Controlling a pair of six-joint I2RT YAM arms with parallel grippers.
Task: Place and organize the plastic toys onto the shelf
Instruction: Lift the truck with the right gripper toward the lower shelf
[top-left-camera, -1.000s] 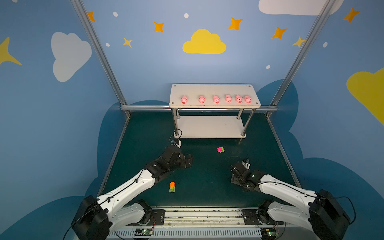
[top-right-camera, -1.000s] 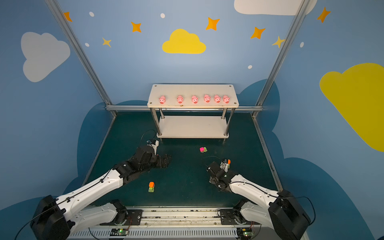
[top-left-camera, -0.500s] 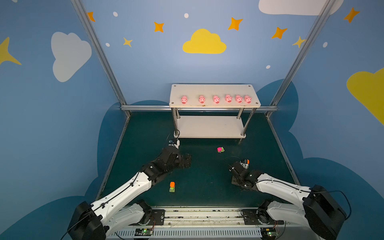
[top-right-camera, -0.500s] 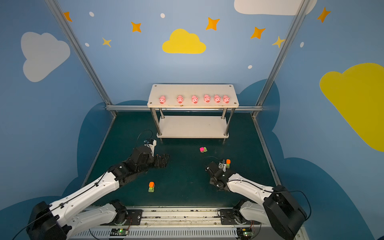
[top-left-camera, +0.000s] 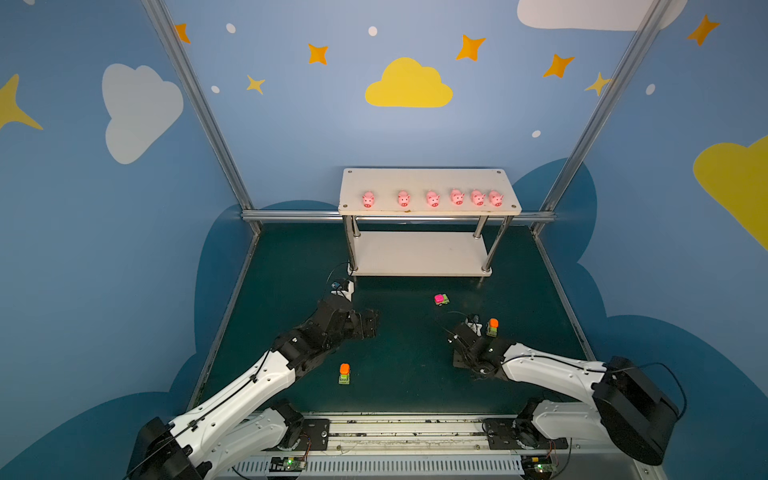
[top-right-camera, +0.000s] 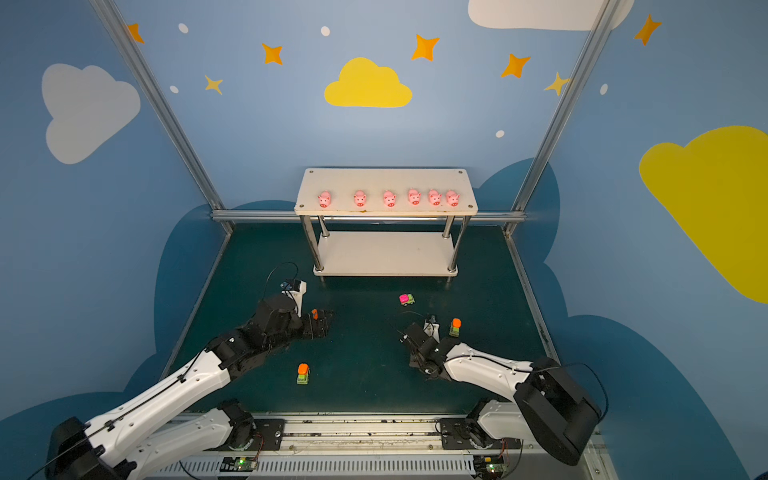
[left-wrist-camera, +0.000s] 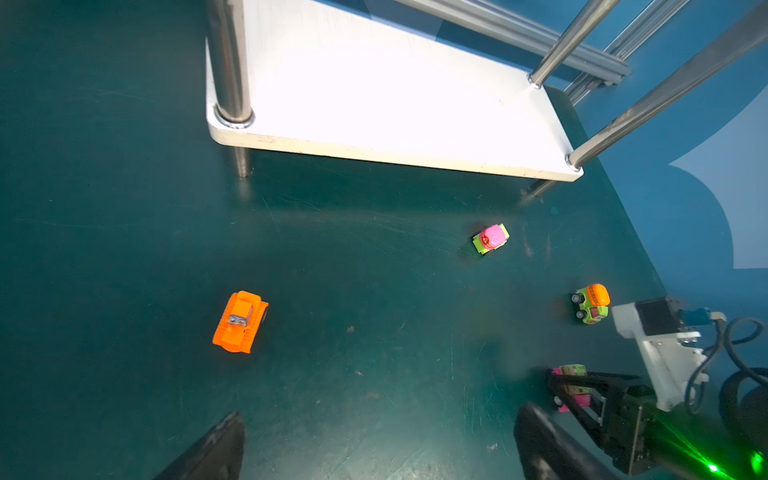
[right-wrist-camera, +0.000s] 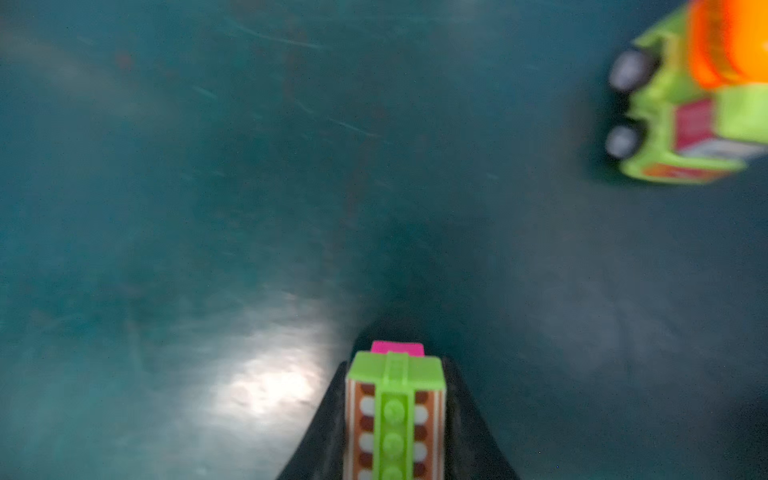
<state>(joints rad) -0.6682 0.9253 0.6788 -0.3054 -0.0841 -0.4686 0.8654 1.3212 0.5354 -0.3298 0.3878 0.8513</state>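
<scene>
Closest in, orange-topped green truck (top-left-camera: 344, 374) sits alone on the dark green mat (top-left-camera: 407, 386). R gripper (right-wrist-camera: 395, 363) is clamped on a lime-and-magenta toy vehicle (right-wrist-camera: 392, 415), fingers tight on both sides, low over mat; can't tell if it's lifted. Orange-drum mixer truck (top-left-camera: 493, 327) stands just beside that wrist, untouched. L gripper (left-wrist-camera: 382, 413) is spread wide w/ nothing in it, hovering nr an orange bulldozer (left-wrist-camera: 240, 322). Further back, magenta-topped car (top-left-camera: 441, 299) is on the mat, in front of the shelf (top-left-camera: 428, 178). Six pink pigs (top-left-camera: 432, 198) in a row nr top board's front edge, snouts fwd.
</scene>
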